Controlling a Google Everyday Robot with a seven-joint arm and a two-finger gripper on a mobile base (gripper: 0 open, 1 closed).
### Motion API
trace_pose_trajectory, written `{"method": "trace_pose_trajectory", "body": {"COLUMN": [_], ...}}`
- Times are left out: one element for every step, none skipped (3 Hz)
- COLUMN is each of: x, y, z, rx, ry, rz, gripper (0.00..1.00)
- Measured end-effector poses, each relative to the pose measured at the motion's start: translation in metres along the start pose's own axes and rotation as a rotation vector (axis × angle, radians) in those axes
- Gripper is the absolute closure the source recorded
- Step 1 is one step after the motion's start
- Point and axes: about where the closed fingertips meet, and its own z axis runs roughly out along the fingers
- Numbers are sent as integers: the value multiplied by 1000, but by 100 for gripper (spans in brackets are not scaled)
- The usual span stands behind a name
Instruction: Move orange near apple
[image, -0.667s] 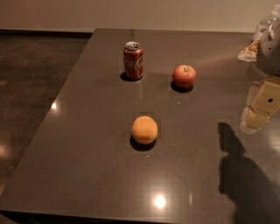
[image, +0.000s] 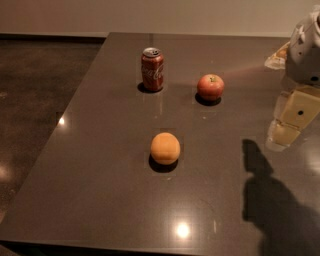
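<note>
The orange (image: 165, 148) is a plain pale-orange fruit sitting near the middle of the dark table (image: 100, 165). The apple (image: 210, 87) is red with yellowish patches and stands farther back and to the right of the orange, well apart from it. My gripper (image: 291, 121) hangs at the right edge of the view above the table. It is to the right of both fruits and touches neither. It holds nothing that I can see. Its shadow (image: 265, 190) falls on the table in front of it.
A red soda can (image: 152, 69) stands upright at the back, left of the apple. My gripper's other finger shows at the far right behind the arm. The table's left edge drops to a dark floor (image: 40, 100).
</note>
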Motion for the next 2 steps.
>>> {"method": "trace_pose_trajectory", "body": {"x": [-31, -75], "y": [7, 24], "z": [11, 37], "rx": [-29, -67], "ry": [-43, -100], "rz": [-27, -93], "gripper": [0, 0]}}
